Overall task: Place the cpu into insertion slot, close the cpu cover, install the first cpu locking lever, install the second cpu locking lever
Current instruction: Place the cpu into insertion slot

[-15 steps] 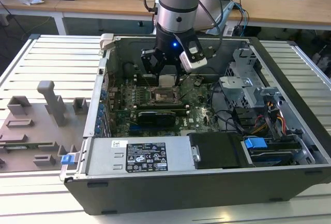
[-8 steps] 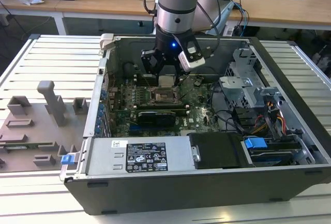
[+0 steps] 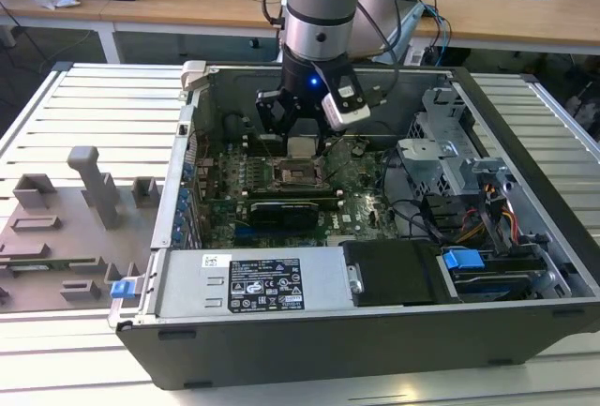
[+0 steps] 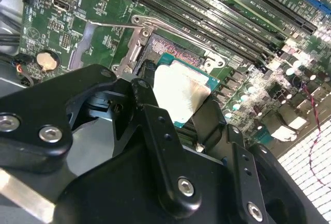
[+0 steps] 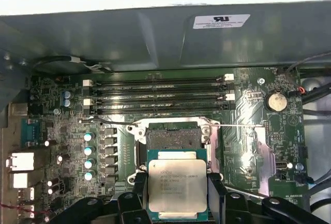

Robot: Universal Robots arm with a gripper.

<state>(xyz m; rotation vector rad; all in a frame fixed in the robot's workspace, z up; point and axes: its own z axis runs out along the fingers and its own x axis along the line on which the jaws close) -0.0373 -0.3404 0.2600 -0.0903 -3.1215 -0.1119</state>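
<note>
My gripper (image 5: pixel 177 185) is shut on the cpu (image 5: pixel 176 181), a silvery square chip on a green base held by its two side edges. The cpu hangs just above the motherboard, beside the insertion slot (image 5: pixel 172 134) and overlapping its near edge. In the second wrist view the cpu (image 4: pixel 181 93) sits between the black fingers (image 4: pixel 146 95), with the insertion slot (image 4: pixel 173 49) showing open and dark behind it. Thin metal locking levers (image 5: pixel 106 122) (image 5: pixel 243 126) stretch out to both sides of the slot. I can tell the cpu cover apart from the slot's metal rim. In the exterior view the gripper (image 3: pixel 300 143) hovers over the slot (image 3: pixel 298 174).
The open computer case (image 3: pixel 286 293) walls in the motherboard on all sides. Long black memory slots (image 5: pixel 160 92) run just beyond the socket. A drive cage with cables (image 3: pixel 450 172) and the power supply (image 3: pixel 267 284) crowd the case. A grey fixture plate (image 3: pixel 66 228) lies at the exterior view's left.
</note>
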